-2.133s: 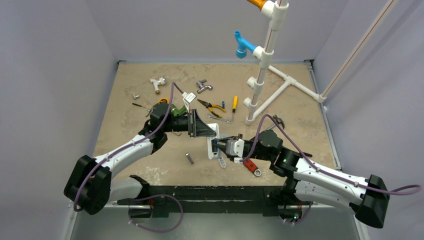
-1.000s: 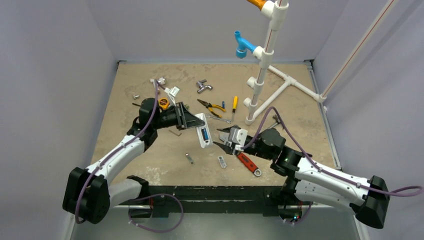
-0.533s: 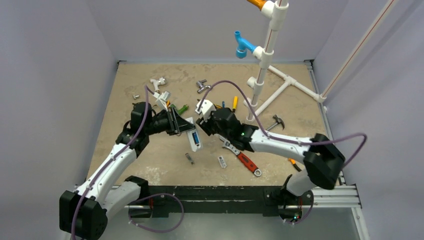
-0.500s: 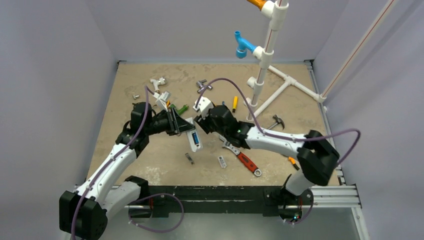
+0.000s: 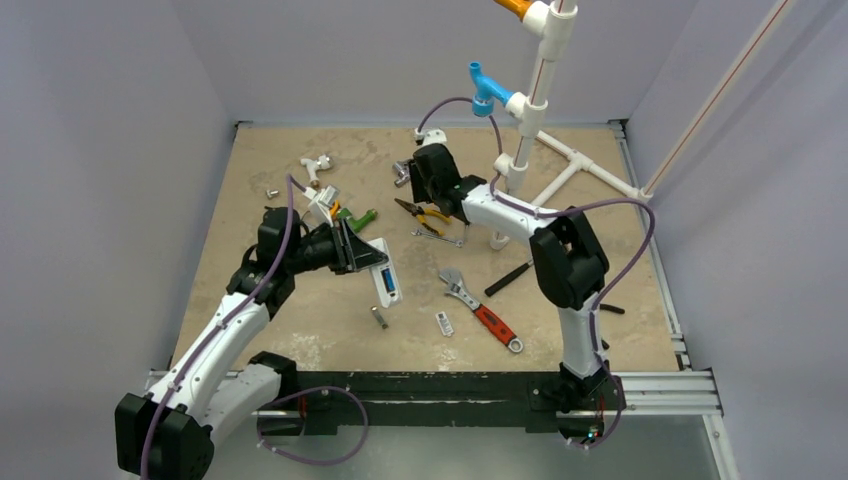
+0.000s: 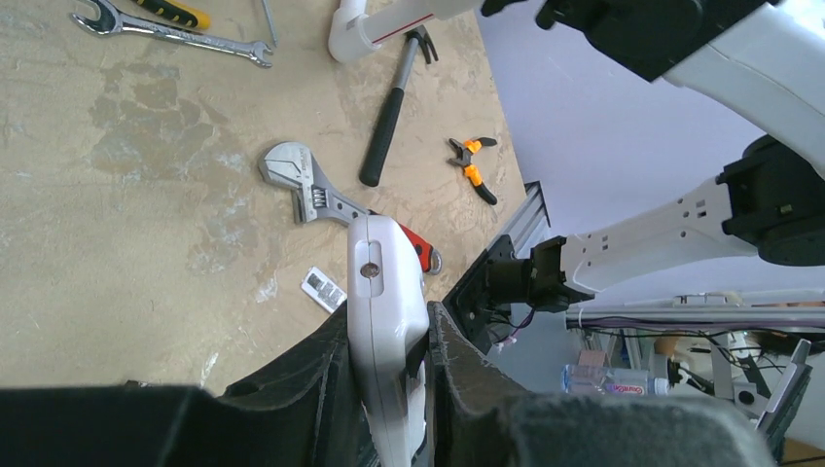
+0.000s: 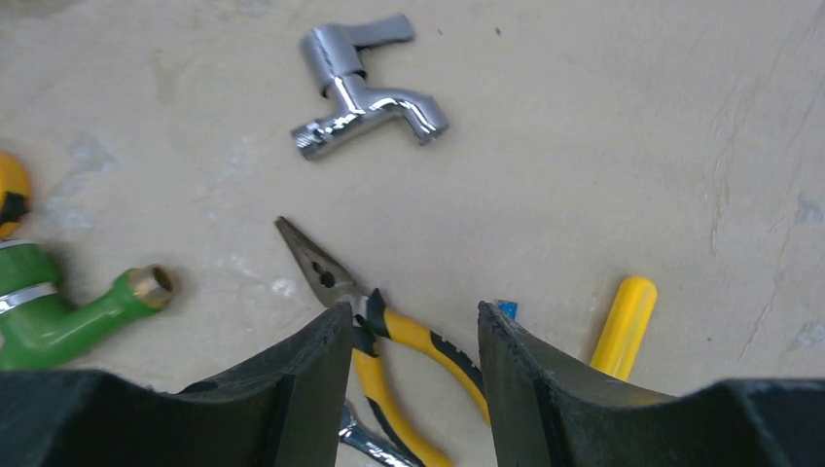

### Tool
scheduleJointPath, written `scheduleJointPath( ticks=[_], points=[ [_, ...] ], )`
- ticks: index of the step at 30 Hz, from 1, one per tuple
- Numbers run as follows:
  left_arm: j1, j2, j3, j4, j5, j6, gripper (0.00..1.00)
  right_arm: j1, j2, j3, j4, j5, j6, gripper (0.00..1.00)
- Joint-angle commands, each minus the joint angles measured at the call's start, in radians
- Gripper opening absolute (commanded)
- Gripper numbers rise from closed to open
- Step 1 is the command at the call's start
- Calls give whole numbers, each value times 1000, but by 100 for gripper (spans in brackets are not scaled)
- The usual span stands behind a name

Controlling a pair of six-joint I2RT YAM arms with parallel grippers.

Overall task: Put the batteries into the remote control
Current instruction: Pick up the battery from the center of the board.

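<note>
My left gripper (image 5: 366, 259) is shut on the white remote control (image 5: 386, 283), held off the table with its back up. A blue battery (image 5: 388, 279) lies in its recess. In the left wrist view the remote control (image 6: 381, 292) stands edge-on, pinched by both fingers of the left gripper (image 6: 389, 316). My right gripper (image 5: 419, 193) reaches far across the table, open and empty, low over the yellow-handled pliers (image 7: 409, 336). In its wrist view the right gripper (image 7: 413, 316) shows a bit of another blue battery (image 7: 507, 309) beside its right finger.
A chrome tap (image 7: 365, 88), a yellow screwdriver handle (image 7: 623, 326) and a green fitting (image 7: 73, 309) lie around the right gripper. A red-handled wrench (image 5: 487, 313), a small white plate (image 5: 444, 323), a silvery piece (image 5: 379, 317) and a hammer (image 5: 511, 278) lie nearer. The white pipe stand (image 5: 522, 150) rises at back right.
My right arm has swung from the table's middle to the far side, over the pliers. The left gripper has kept the remote and drawn back slightly to the left.
</note>
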Motion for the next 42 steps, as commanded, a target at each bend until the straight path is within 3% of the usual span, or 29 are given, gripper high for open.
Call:
scheduleJointPath(
  ticks=[1,7,27,38,42],
  points=[
    [7,-12,16,18,8,19,0,-52,63,93,-144,29,157,49],
    [7,1,25,13,14,26,0,-97,137,151,-214,11,219,46],
    [7,25,36,12,10,40,0,-123,214,120,-259,-6,228,31],
    [7,40,34,29,15,31,0,-123,204,115,-314,19,177,14],
    [6,54,41,31,26,28,0,-124,189,107,-319,-21,140,0]
  ],
)
